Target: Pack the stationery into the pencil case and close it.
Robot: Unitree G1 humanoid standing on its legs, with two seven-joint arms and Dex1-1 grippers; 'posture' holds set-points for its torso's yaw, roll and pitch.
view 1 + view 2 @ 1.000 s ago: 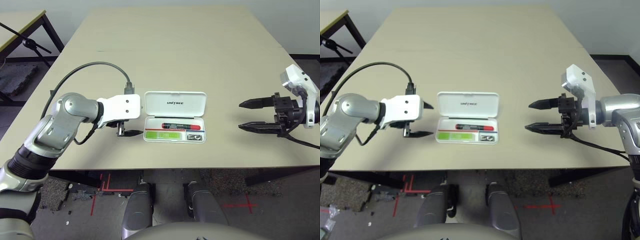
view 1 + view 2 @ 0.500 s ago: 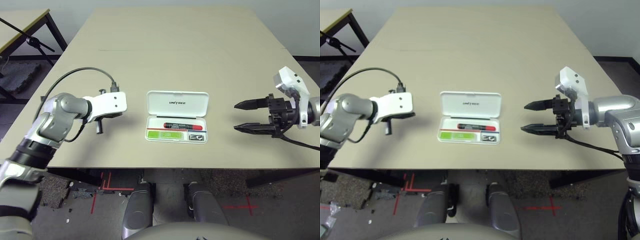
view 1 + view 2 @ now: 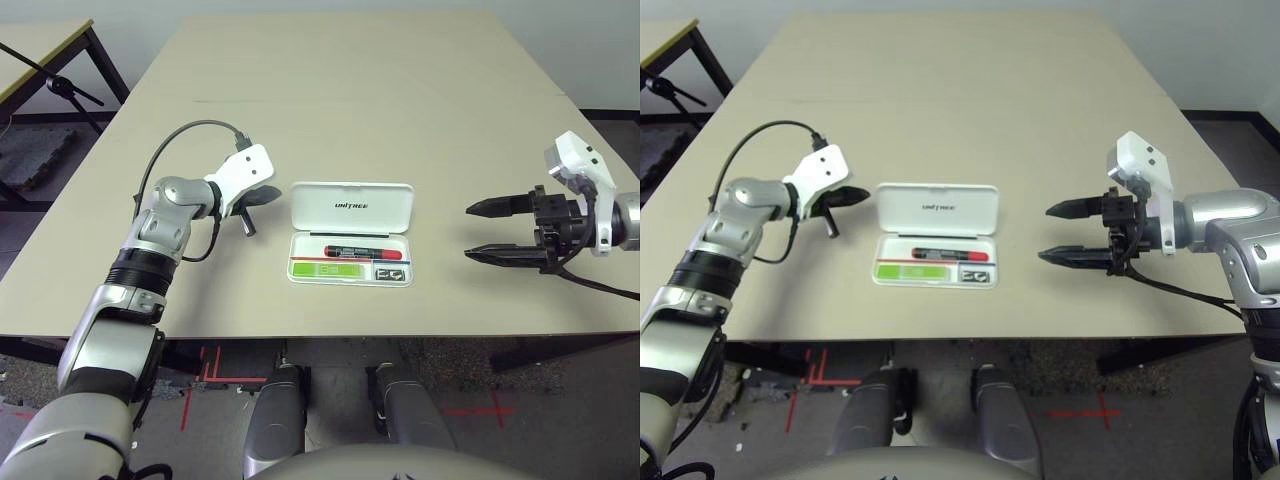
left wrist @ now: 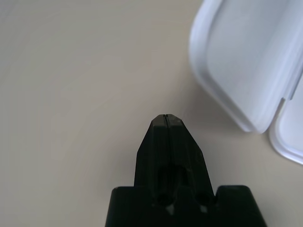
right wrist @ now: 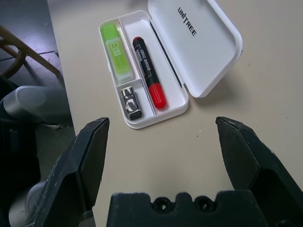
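pencil case [image 3: 350, 234]: sits open near the front middle of the table [image 3: 360, 90], lid [image 3: 351, 208] laid back flat on the far side, tray toward the robot. Lid's still up, so closing is the step left, as far as I can judge.

what's in the tray: red marker [image 3: 362, 252] along the far compartment, lime-green highlighter [image 3: 328, 270] in the near one, and the little dark-and-silver piece [image 5: 130, 102] in its small pocket at the right end. There's a thin red-and-blue line between marker and highlighter that might be the pencil, too fine to be sure. Can't pick out a black pen.

left gripper [image 3: 250, 207]: fingers pressed together, nothing in them, hovering just beside the lid's left end. The wrist camera shows the closed tip aimed at the bare table next to the lid corner.

right gripper [image 3: 482, 230]: spread wide, empty, well off to the right of the case and pointing at it.

what could go wrong: the case is light and loose on a slick table, so a sideways nudge at the lid edge probably slides or spins the whole box instead of swinging the lid over, unless the other gripper braces it.

other risk: if the marker sits proud of the tray, the lid may not latch and could pop back.
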